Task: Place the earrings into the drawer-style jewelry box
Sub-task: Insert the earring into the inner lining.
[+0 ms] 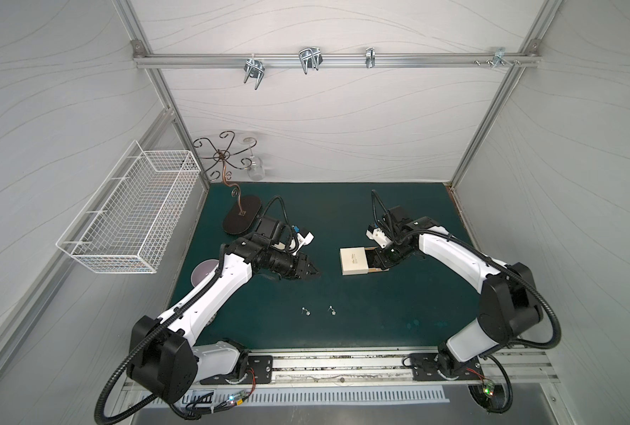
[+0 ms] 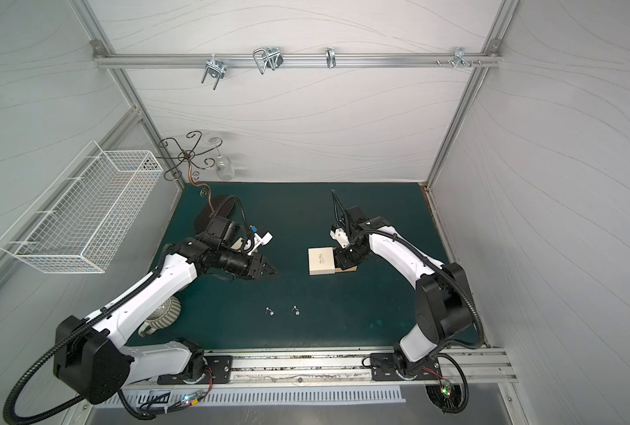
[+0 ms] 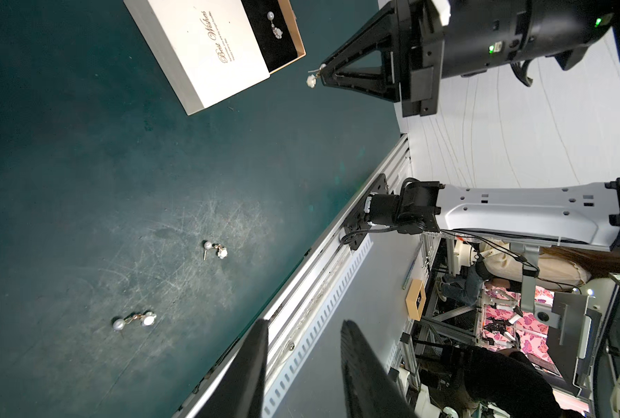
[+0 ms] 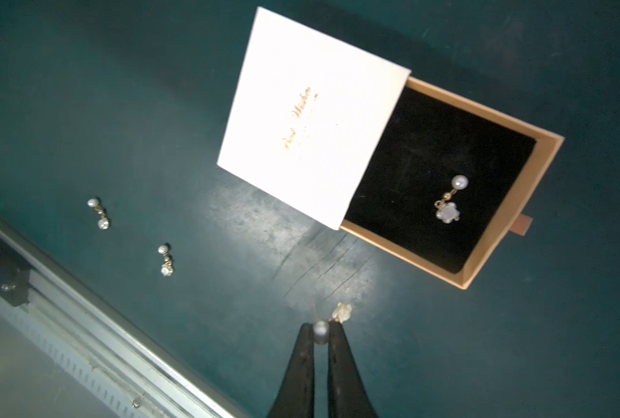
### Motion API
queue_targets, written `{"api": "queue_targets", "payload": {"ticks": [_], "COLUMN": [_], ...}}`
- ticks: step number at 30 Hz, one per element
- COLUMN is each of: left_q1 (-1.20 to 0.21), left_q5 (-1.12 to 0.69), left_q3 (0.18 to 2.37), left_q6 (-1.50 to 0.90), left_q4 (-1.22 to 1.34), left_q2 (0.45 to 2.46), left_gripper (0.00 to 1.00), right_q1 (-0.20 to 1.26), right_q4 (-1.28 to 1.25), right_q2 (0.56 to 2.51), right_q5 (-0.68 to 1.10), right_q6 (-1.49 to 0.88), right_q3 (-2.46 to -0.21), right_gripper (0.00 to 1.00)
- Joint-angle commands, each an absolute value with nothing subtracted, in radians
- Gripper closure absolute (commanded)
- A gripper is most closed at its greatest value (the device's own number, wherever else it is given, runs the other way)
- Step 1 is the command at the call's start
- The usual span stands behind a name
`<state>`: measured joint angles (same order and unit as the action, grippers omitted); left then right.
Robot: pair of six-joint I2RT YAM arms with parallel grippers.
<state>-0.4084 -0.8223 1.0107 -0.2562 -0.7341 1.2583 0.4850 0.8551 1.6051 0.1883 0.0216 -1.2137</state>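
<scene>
Right pincer (image 4: 321, 331) clamped on one earring (image 4: 341, 312) by its pearl, just beside the open drawer (image 4: 508, 206) of the jewelry box (image 4: 312, 119). Second earring (image 4: 451, 202) lies on the drawer's black lining. Two earrings (image 1: 306, 311) (image 1: 331, 310) lie on the tabletop (image 1: 379, 312), near centre. Left pincer (image 3: 304, 343) partly open, empty, left of box.

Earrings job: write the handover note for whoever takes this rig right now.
Right gripper: shut on the held earring, pinched at its pearl, close beside the open drawer.
Left gripper: open, empty, over the mat.
Jewelry box: drawer pulled out, stowed earring lying on its black lining.
Done: one earring in the drawer, a second picked up.
Left: drop the held earring into the drawer, then fetch the two loose earrings lying on the mat near the front rail.
</scene>
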Motion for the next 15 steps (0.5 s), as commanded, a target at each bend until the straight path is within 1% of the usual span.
{"api": "queue_targets", "payload": {"ticks": [1,15], "left_q1": [-0.407,-0.407], "left_q5": [-0.819,-0.825], "left_q3": [1.012,1.006], "left_q6": [-0.229,-0.231], "left_q4": [-0.706,-0.700], "left_q2": [1.254,1.250], "left_gripper": [0.63,0.63], "right_q1": [0.470,0.449], "right_q4": [0.924,0.964], "right_q2": [1.657,1.823], "right_q5": [0.146,0.089], "right_q6": [0.050,0.074], "right_q3": [-1.254,-1.382], "right_gripper": [0.92,0.92]}}
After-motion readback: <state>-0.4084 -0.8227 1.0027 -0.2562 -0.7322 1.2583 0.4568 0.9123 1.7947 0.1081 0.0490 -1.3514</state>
